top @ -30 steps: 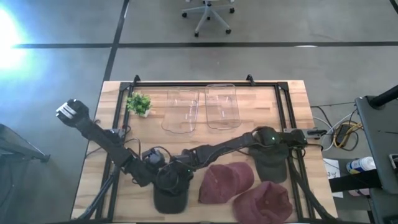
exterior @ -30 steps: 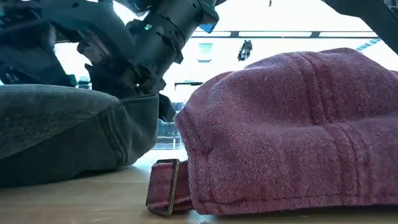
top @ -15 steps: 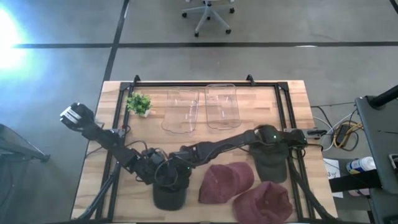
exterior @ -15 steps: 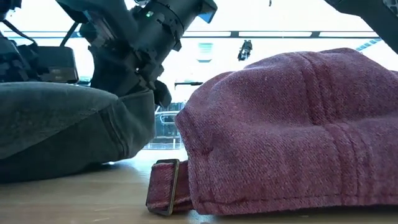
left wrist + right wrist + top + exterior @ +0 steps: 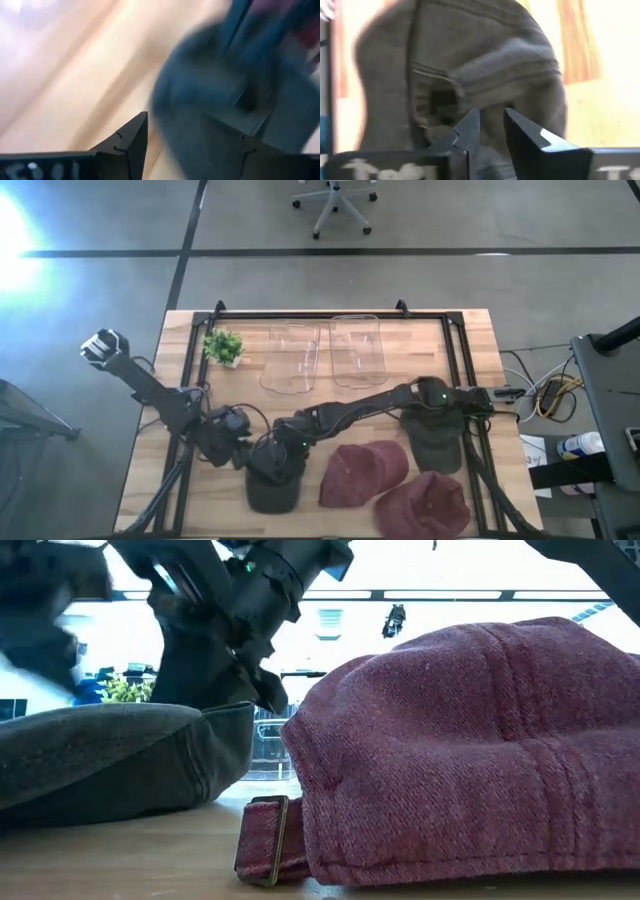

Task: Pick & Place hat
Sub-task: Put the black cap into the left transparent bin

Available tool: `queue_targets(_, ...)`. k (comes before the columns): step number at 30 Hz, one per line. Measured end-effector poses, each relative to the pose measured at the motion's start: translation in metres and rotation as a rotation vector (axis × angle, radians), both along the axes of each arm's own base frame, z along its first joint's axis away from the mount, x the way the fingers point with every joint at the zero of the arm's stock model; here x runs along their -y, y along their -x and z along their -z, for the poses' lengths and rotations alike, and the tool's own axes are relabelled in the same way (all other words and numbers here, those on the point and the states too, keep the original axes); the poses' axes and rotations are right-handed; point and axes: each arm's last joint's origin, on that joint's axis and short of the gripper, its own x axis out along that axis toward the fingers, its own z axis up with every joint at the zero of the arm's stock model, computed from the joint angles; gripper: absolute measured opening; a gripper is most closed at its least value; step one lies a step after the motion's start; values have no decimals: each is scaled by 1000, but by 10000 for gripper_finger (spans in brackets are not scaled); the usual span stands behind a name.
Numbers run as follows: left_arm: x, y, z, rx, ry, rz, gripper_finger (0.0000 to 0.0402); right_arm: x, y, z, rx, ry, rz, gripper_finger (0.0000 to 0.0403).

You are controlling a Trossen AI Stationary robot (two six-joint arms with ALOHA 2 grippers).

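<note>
Wooden slatted table [image 5: 150,470] carrying a soft, limp dark grey hat [image 5: 273,484] at its front edge beside two nubbly maroon hats [image 5: 365,470], right gripper [image 5: 287,448] opening over it, left gripper [image 5: 243,450] parted alongside.

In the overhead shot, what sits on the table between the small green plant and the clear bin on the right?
The other clear bin lies between the plant and the right clear bin, as the high view shows.

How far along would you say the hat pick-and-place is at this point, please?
Early on. Nothing looks placed: two maroon hats and another dark hat lie on the table. Both the right gripper and left gripper are at the dark grey hat. Lifting and placing it remain.
</note>
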Motion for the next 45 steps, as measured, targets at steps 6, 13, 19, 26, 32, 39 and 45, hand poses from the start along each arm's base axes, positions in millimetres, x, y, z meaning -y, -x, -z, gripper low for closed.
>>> queue_targets(6,10,23,18,-177,171,31,174,1,6,17,-43,20,-13,113)
queue_targets(13,19,24,26,-109,217,7,174,1,5,23,-28,11,-8,118)
queue_targets(19,14,7,34,106,205,-79,174,0,3,21,9,-1,-6,112)
queue_targets(26,2,-11,41,200,187,-82,174,-1,5,33,11,-42,-6,117)
queue_targets(32,0,-14,43,168,172,-30,174,1,10,41,-30,-55,-13,121)
queue_targets(39,6,-2,49,57,252,49,174,10,7,19,-28,-29,-25,119)
queue_targets(45,11,13,65,65,352,-32,174,8,9,14,-51,-45,-14,121)
